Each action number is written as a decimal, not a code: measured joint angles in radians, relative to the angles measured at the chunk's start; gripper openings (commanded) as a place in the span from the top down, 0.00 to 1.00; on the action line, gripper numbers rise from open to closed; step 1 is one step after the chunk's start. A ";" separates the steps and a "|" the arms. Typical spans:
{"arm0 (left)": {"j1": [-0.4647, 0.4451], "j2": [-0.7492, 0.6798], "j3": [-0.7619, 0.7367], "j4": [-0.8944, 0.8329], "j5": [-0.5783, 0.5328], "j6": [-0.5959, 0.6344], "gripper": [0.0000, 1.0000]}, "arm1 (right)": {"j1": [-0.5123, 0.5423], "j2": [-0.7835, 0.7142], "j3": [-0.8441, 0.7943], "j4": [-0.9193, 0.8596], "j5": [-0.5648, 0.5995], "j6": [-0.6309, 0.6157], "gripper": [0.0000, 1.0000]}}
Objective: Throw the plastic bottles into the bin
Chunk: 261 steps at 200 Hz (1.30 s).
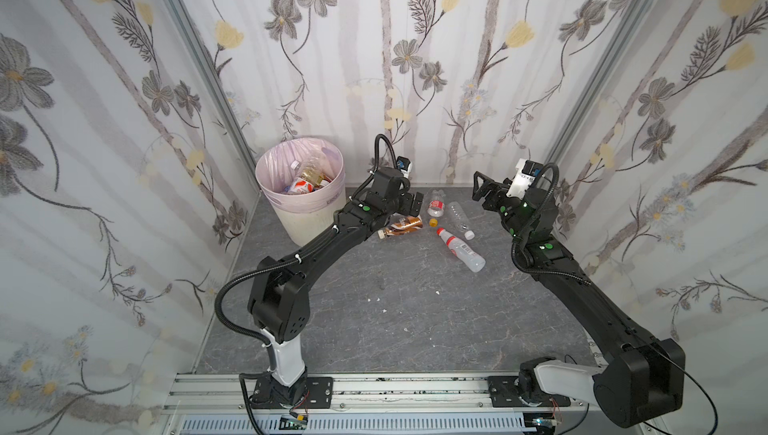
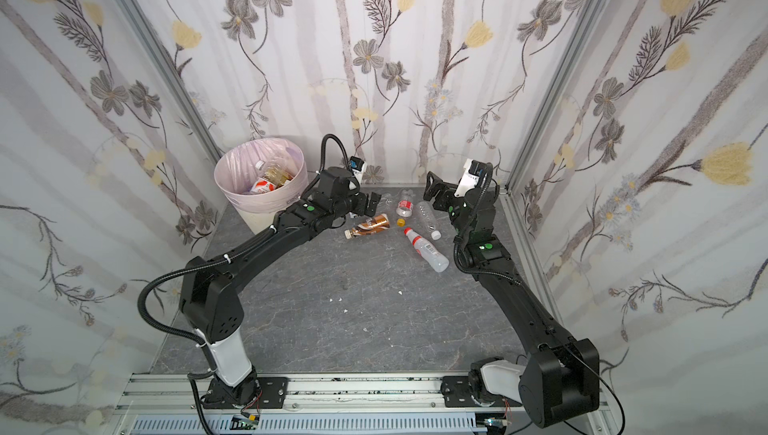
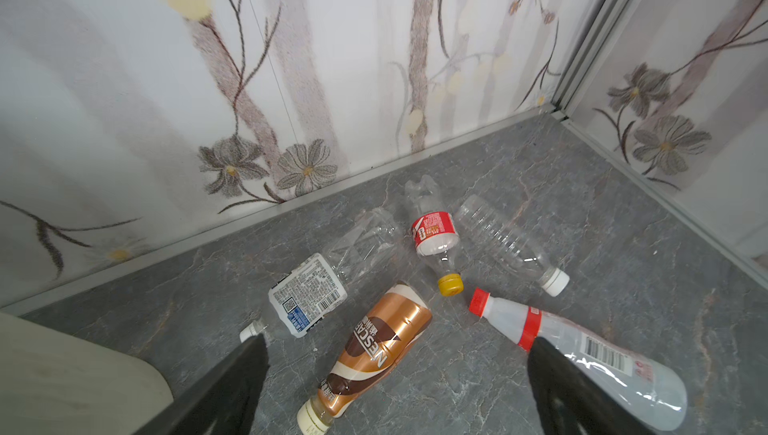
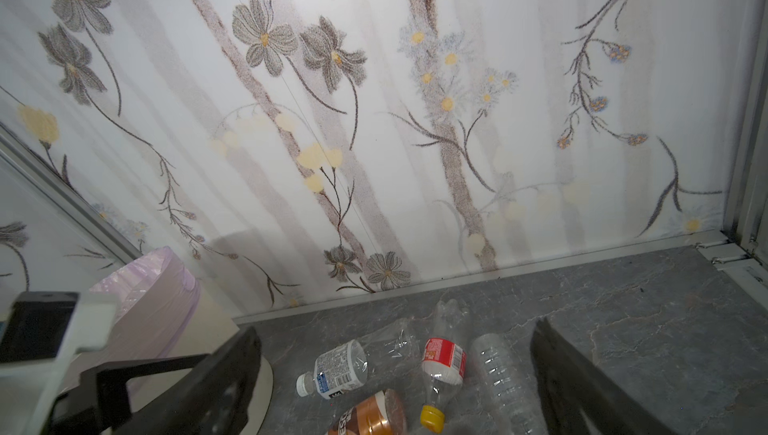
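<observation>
Cream bin (image 1: pixel 300 223) holds perhaps four plastic bottles (image 1: pixel 303 184).

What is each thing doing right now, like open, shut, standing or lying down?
bin: upright, holding bottles
brown bottle: lying, capped
red-cap bottle: lying, capped
yellow-cap bottle: lying, capped
ribbed clear bottle: lying, capped
white-label bottle: lying, capped
left gripper: open, empty
right gripper: open, empty

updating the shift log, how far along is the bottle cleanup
Done: several plastic bottles already lie in the cream-white ribbed plastic bin. In hand: nothing; the left end effector and right end effector are both open and empty, the left above the brown-gold coffee bottle. Left: five bottles on the grey marbled tabletop, that one included.
</observation>
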 measured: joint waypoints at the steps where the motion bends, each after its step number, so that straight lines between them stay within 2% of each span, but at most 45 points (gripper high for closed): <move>1: 0.000 0.009 0.006 -0.003 0.001 0.002 0.00 | -0.002 -0.002 -0.004 0.000 0.000 0.002 0.00; 33: -0.001 0.207 0.165 -0.120 0.024 0.070 0.00 | -0.035 -0.016 -0.054 0.001 -0.051 0.059 0.00; 65: 0.002 0.300 0.221 -0.182 0.035 0.124 0.00 | -0.052 -0.016 -0.055 0.020 -0.102 0.086 0.00; 173: 0.022 0.425 0.265 -0.269 0.061 0.224 0.01 | -0.100 0.020 -0.086 0.075 -0.174 0.156 0.00; 261: 0.024 0.478 0.306 -0.292 0.061 0.243 0.11 | -0.124 0.030 -0.102 0.098 -0.199 0.183 0.00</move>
